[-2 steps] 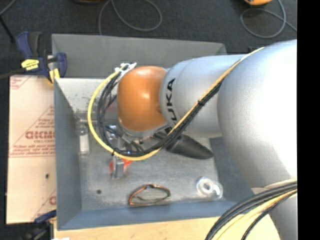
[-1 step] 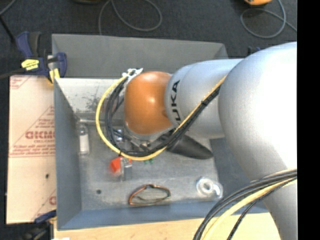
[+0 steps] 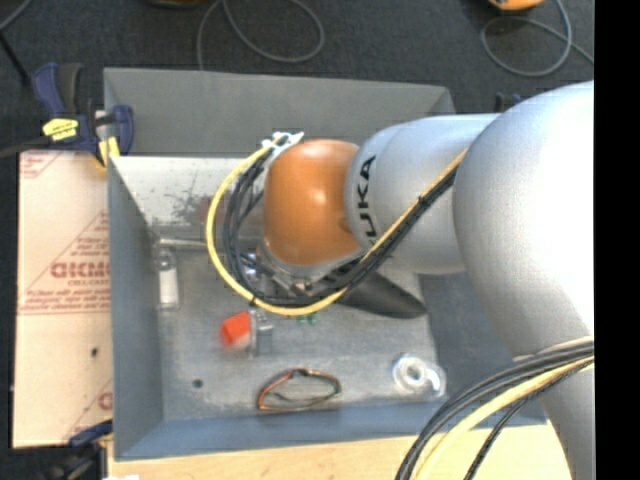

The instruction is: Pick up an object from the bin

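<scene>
I see the grey metal bin [image 3: 133, 308] from above. On its left side, near the wall, a small clear bottle [image 3: 166, 284] lies on the floor of the bin. A little to the right of it, near the middle, sits a small orange-red block [image 3: 235, 330]. The hand [image 3: 261, 332] is down low just beside this block, on its right side. I cannot tell if they touch, and I cannot tell if the hand is open or closed, or if it has hold of anything. The round orange cover [image 3: 305, 203] on the wrist hangs right above it. In front of the hand, near the close wall, lies a thin brown and red loop [image 3: 297, 388]. Further right sits a small white ring [image 3: 417, 375], well apart from the hand. The big silver arm [image 3: 500, 198] comes in from the right.
</scene>
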Motion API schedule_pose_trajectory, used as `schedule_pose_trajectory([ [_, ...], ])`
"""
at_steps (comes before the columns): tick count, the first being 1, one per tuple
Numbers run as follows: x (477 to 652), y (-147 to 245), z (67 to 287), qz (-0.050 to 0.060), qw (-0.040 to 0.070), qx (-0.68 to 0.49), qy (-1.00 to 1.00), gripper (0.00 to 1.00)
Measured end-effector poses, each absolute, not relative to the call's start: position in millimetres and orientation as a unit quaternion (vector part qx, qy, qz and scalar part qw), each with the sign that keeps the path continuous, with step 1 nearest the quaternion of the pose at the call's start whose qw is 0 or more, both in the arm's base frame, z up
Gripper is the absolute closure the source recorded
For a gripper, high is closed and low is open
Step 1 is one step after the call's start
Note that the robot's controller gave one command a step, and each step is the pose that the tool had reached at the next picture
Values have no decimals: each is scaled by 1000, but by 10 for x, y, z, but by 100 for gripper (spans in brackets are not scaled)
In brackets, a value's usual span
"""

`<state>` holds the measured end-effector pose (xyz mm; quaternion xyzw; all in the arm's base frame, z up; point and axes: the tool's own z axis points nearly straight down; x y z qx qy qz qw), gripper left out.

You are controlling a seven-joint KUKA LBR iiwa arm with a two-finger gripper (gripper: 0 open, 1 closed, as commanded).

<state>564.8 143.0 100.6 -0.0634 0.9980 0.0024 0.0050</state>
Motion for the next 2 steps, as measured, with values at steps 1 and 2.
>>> schedule_pose_trajectory([
  [1,5687,1354,717,-1,-1,-107,994,0],
  [2,5674,1353,650,1,2,-75,997,100],
])
